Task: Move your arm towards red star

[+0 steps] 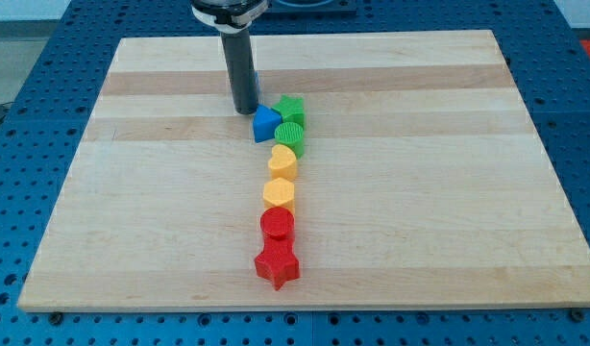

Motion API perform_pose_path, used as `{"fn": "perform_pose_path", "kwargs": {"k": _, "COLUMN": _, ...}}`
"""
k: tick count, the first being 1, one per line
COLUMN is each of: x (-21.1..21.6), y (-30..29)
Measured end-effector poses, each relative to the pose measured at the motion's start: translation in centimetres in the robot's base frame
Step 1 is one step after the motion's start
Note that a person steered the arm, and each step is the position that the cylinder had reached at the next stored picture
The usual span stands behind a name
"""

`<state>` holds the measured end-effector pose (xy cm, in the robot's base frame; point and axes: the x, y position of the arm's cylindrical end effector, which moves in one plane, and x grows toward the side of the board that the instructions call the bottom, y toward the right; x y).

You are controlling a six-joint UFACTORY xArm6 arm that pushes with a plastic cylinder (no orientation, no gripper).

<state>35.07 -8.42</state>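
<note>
The red star (278, 266) lies near the bottom edge of the board (132, 192), at the lower end of a line of blocks, touching the red cylinder (277, 225) above it. My tip (245, 111) is near the top edge, just beside the blue block (266, 123). It is a bare rod and holds nothing. The star looks light, stiff and smooth, so I judge it slides easily. A push on a flat side between two points seems safest, because a point may turn it.

Pale wooden surface (160, 192), smooth and matt, grain running in strips. The red star (277, 266) looks like ridged plastic; the rod is dark and slightly glossy.
</note>
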Motion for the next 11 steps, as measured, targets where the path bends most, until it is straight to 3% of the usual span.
{"fn": "perform_pose_path", "kwargs": {"k": 3, "x": 9.5, "y": 1.8}}
{"fn": "perform_pose_path", "kwargs": {"k": 5, "x": 10.0, "y": 1.6}}
{"fn": "perform_pose_path", "kwargs": {"k": 6, "x": 14.5, "y": -2.1}}
{"fn": "perform_pose_path", "kwargs": {"k": 7, "x": 22.5, "y": -6.7}}
{"fn": "perform_pose_path", "kwargs": {"k": 8, "x": 26.4, "y": -7.2}}
{"fn": "perform_pose_path", "kwargs": {"k": 9, "x": 26.8, "y": -4.5}}
{"fn": "perform_pose_path", "kwargs": {"k": 10, "x": 26.8, "y": 3.0}}
{"fn": "perform_pose_path", "kwargs": {"k": 11, "x": 26.8, "y": 4.1}}
